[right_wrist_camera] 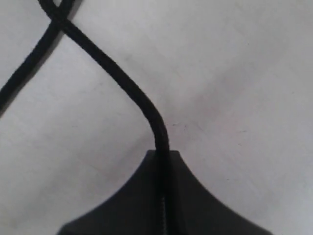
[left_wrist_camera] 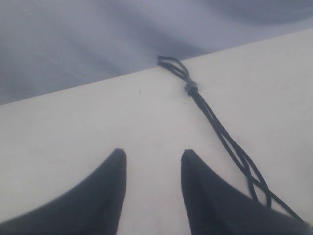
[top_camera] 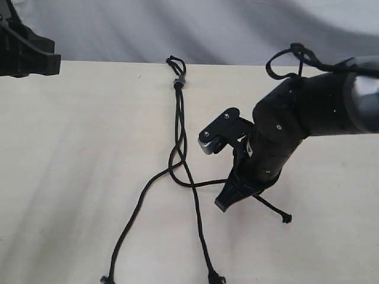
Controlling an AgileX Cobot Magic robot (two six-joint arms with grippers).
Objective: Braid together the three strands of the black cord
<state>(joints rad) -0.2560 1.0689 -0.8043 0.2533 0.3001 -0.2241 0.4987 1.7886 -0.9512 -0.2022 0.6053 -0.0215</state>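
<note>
Pale wooden table (top_camera: 71,177); grey cloth backdrop (top_camera: 177,26)

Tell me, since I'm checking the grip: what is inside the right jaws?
One black strand runs in between the shut jaws, pinched there. The length inside is covered; the exterior view shows its knotted tip trailing out behind on the table.

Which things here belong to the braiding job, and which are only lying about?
Job: black cord; its three strands; right pincer, shut on one strand; left pincer, open.
Not the job: table; grey backdrop; arm cable.
</note>
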